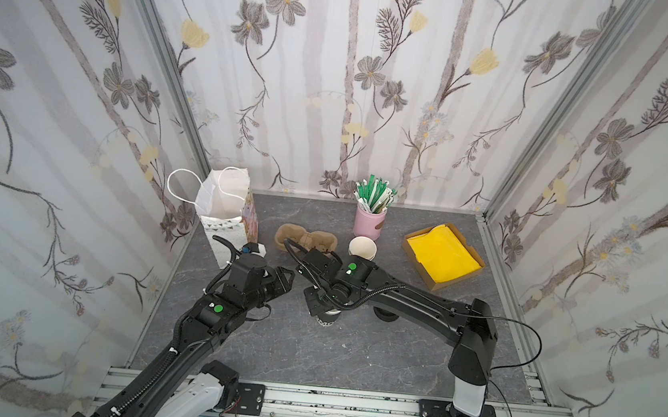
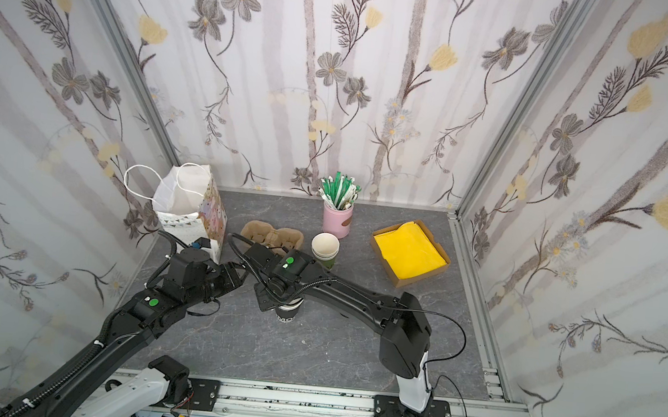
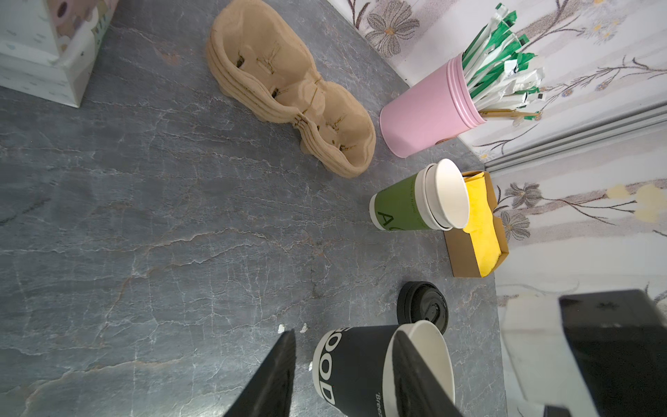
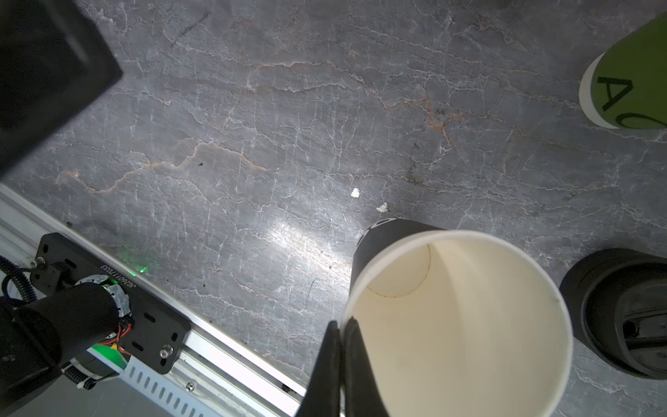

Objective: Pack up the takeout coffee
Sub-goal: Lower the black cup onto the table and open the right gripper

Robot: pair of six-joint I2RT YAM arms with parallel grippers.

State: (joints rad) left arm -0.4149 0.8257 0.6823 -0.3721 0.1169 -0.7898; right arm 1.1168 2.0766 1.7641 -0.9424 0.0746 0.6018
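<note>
Two arms work over a grey stone-look table [image 1: 310, 353]. On it stand one white bag [image 1: 220, 202] with two loop handles, one stack of brown pulp cup carriers [image 1: 306, 238], one stack of lidless cups [image 1: 362, 247], one pink tin [image 1: 369, 223] of wrapped straws [image 1: 373, 196], one cardboard tray [image 1: 418, 268] of yellow napkins [image 1: 442, 255], one black cup [image 1: 327, 321] and a small pile of black lids [image 1: 384, 315]. I cannot count the lids.

The black cup stands upright near the middle of the table, with the lids just beside it on its right. In both top views the right wrist covers its mouth, leaving only the lower wall showing. The right wrist view shows more. The cup [image 4: 458, 325] has no lid and is cream and empty inside. The right gripper [image 4: 342, 325] is pinched together on its rim, with one finger inside and one outside. The left wrist view best shows white lettering on the cup's side [image 3: 346, 368], and about three rims in the green-sided stack [image 3: 400, 205].

The left gripper [image 1: 285, 280] lies level between the bag and the cup, its jaws apart and holding nothing. Only the top views show the bag's open mouth. There the right forearm crosses above the lids and half hides them.
</note>
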